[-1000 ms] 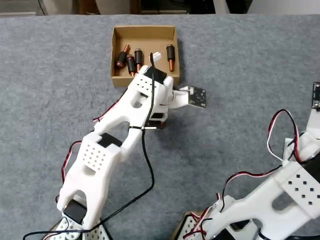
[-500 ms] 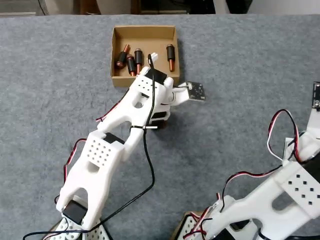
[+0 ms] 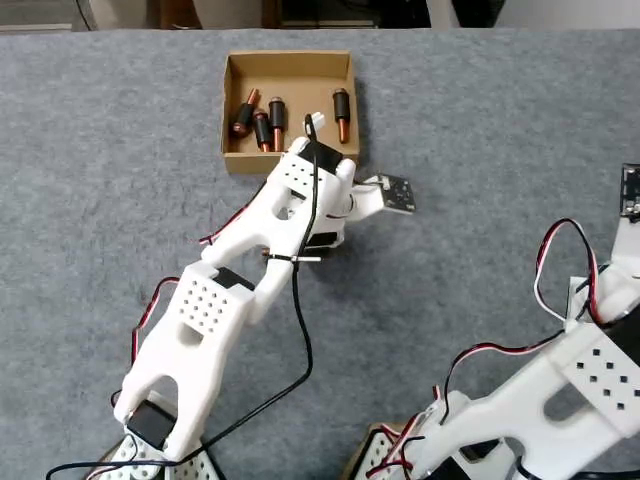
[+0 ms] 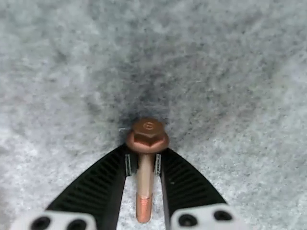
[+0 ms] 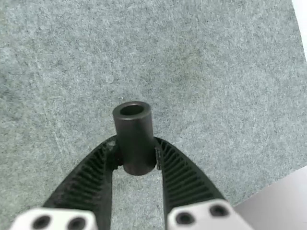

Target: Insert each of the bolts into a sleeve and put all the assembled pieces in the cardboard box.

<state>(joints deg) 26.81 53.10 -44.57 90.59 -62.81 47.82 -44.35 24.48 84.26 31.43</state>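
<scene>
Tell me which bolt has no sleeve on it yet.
The bare bolt in the left end effector; the four in the cardboard box already wear black sleeves.

A dark sleeve (image 5: 134, 136) is clamped between the two black ribbed fingers (image 5: 93, 182) of the right end effector (image 5: 135, 152), gripped near the end away from its open bore. The grey felt bench (image 5: 225, 81) is seen behind it, with a pale strip (image 5: 288, 206) at one corner.

The bench (image 3: 500, 150) is covered all over in grey, felt-like cloth under soft, even light. Beyond its far edge lies a dark strip (image 3: 340, 12) with brown wooden pieces (image 3: 178, 12) and a pale patch (image 3: 560, 10) at one end.
</scene>
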